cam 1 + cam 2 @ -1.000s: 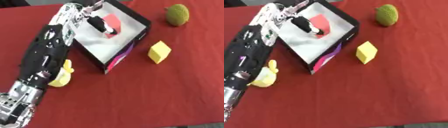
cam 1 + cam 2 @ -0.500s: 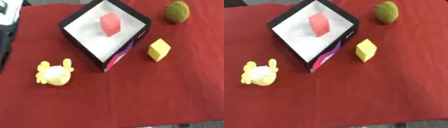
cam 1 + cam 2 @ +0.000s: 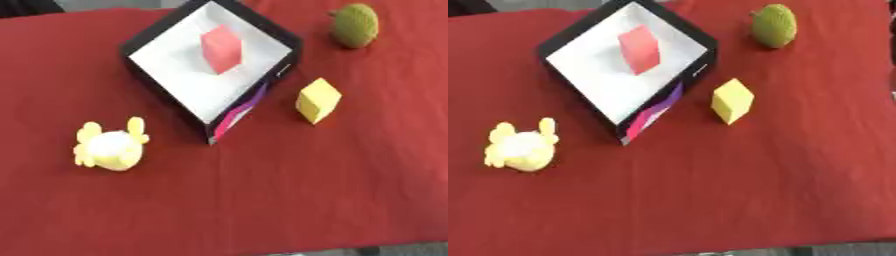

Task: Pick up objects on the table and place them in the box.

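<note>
Left eye view — box (image 3: 278, 75) (red block (image 3: 221, 49) inside) at the cloth's (image 3: 262, 200) far edge, broad bare cloth nearer — no hands visible.

The table (image 3: 350, 200) wears a matt red cloth. The box (image 3: 262, 30) looks like card, white inside. The green ball (image 3: 354, 25) looks rough.

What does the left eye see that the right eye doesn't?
Only the left eye view: a wider stretch of red cloth left of the yellow toy; no extra object.

Only the right eye view: a sliver of a robot hand at the right edge.

Both: the box with the red block inside, the yellow cube, the green ball and the toy. The left eye view shows no robot hand.
</note>
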Robot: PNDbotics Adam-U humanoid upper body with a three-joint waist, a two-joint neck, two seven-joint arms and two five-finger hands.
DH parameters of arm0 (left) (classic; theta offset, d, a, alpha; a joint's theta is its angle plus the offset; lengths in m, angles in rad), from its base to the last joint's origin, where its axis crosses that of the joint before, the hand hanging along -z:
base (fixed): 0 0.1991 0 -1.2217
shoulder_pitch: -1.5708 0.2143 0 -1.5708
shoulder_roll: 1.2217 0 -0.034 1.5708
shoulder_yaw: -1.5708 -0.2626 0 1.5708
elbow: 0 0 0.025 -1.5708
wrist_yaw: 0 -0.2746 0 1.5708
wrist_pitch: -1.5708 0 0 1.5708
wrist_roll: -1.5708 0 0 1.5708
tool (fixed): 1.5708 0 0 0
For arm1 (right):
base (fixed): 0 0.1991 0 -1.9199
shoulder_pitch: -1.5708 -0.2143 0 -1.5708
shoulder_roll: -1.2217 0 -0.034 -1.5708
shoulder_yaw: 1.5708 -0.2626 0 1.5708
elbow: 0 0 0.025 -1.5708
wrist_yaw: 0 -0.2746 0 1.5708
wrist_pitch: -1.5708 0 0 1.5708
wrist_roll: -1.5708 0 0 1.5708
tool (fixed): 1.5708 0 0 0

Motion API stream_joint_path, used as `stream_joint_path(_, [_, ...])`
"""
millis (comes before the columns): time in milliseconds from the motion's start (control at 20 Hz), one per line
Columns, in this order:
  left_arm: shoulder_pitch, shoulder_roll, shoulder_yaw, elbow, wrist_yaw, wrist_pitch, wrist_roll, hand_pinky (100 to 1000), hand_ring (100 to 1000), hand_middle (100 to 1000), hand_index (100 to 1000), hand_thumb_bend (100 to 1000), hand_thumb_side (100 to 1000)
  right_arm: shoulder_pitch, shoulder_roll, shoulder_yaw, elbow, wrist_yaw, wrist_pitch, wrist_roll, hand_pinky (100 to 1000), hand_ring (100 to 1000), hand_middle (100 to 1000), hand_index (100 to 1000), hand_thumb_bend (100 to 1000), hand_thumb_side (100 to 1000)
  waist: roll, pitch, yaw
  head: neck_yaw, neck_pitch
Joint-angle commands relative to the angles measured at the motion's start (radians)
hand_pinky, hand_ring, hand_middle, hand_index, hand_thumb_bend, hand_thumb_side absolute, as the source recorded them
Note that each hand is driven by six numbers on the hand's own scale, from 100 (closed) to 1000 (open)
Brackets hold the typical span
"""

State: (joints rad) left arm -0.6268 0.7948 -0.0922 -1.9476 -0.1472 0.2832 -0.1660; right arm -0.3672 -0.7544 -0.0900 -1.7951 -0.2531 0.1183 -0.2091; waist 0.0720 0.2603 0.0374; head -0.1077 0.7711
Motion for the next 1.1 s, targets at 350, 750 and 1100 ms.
stream_joint_path(350, [0.173, -0.062, 0.096, -0.052, 0.217, -0.065, 0.322, 905, 786, 783, 909, 253, 567, -0.108, -0.361, 0.138, -0.112, 0.273, -0.051, 0.357, 910, 851, 817, 860, 100, 504, -0.03, -0.029, 0.014, -0.012, -0.001])
stream_joint_path(750, [0.224, -0.114, 0.125, -0.052, 0.262, -0.097, 0.388, 910, 786, 781, 904, 236, 586, -0.189, -0.5, 0.275, -0.151, 0.392, -0.115, 0.586, 891, 853, 816, 862, 196, 586, -0.05, -0.023, 0.039, -0.039, -0.001])
stream_joint_path(1100, [0.224, -0.119, 0.113, -0.052, 0.263, -0.093, 0.356, 912, 788, 782, 902, 237, 599, -0.24, -0.507, 0.381, -0.17, 0.384, -0.106, 0.729, 878, 840, 825, 877, 219, 583, -0.054, -0.017, 0.054, -0.054, -0.001])
